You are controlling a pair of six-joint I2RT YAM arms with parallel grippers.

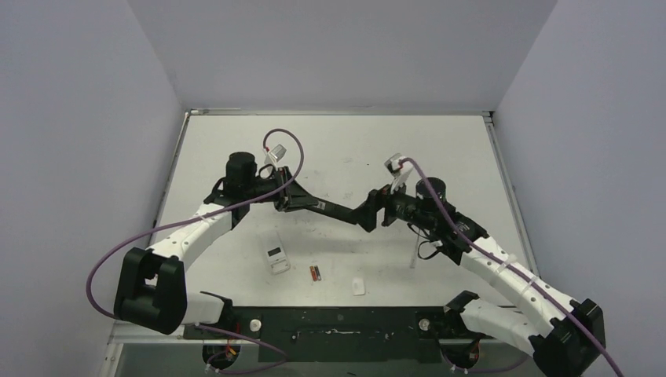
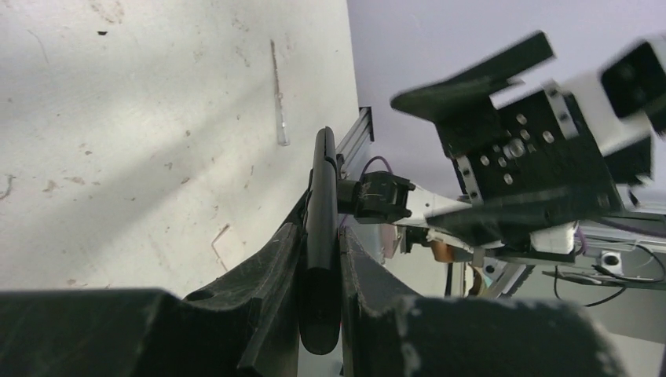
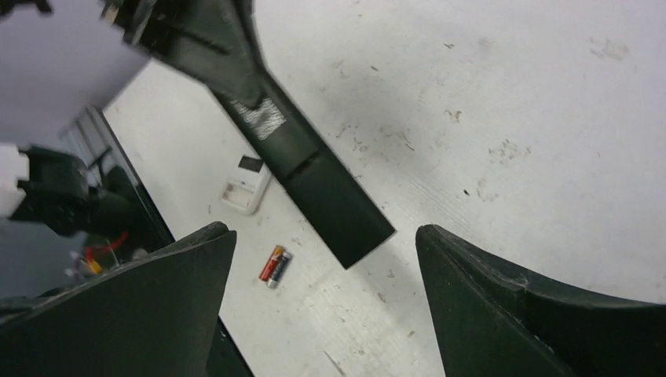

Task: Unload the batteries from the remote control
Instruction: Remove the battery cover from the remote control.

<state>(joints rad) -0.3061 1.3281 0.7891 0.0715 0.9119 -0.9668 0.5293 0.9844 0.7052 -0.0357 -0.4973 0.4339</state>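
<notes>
My left gripper (image 1: 287,200) (image 2: 322,228) is shut on one end of a long black remote control (image 1: 330,208) (image 2: 322,204) (image 3: 314,165) and holds it above the table. The remote's free end lies just ahead of the wide-open fingers of my right gripper (image 1: 375,212) (image 3: 323,232), touching neither finger. Two batteries (image 1: 315,273) (image 3: 275,265) lie side by side on the table below, one reddish-orange and one dark. In the left wrist view the right gripper (image 2: 510,149) shows beyond the remote.
A small white remote (image 1: 277,259) (image 3: 246,184) with a dark screen lies left of the batteries. A small white rounded piece (image 1: 358,286) sits near the front edge. A thin clear stick (image 1: 413,253) (image 2: 279,102) lies under the right arm.
</notes>
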